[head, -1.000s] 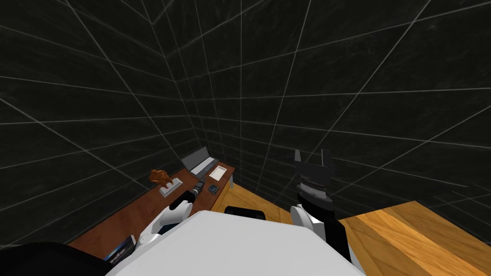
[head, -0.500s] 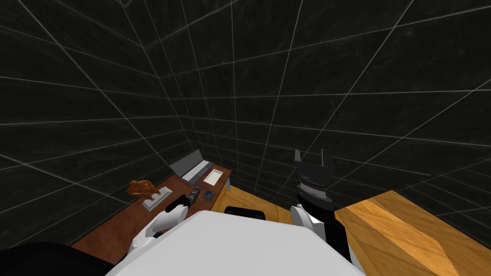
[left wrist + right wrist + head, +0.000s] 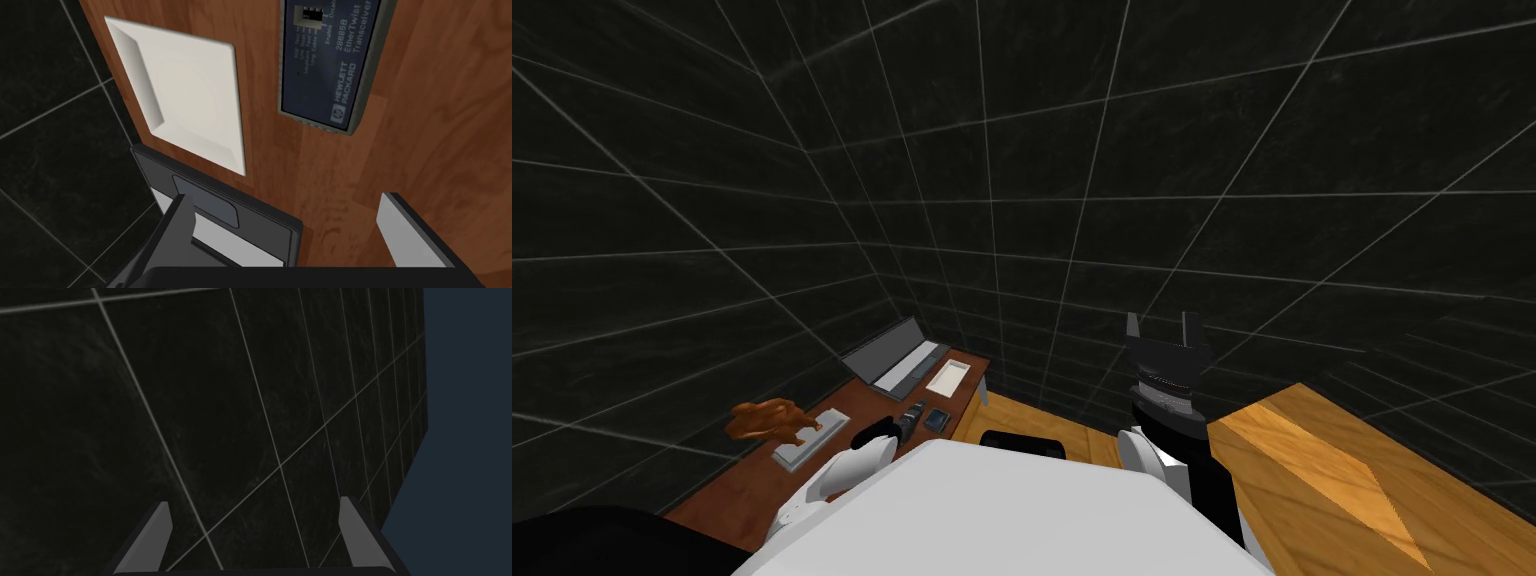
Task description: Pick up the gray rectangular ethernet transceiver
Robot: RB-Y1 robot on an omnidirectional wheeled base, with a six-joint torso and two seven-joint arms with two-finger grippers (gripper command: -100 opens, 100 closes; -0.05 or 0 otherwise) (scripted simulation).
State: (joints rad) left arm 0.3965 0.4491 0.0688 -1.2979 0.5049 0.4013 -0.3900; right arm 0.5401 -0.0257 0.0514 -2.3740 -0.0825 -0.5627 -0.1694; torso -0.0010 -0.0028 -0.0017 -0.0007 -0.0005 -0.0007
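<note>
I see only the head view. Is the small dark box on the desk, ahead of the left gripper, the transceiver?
Observer: Yes. The left wrist view shows "Hewlett Packard EtherTwist Transceiver" printed on the transceiver.
Operator: Is the left gripper open?
Observer: Yes, the left gripper is open and holds nothing.
Operator: What lies next to the box?
Observer: A white square dish, apart from it on the desk.
</note>
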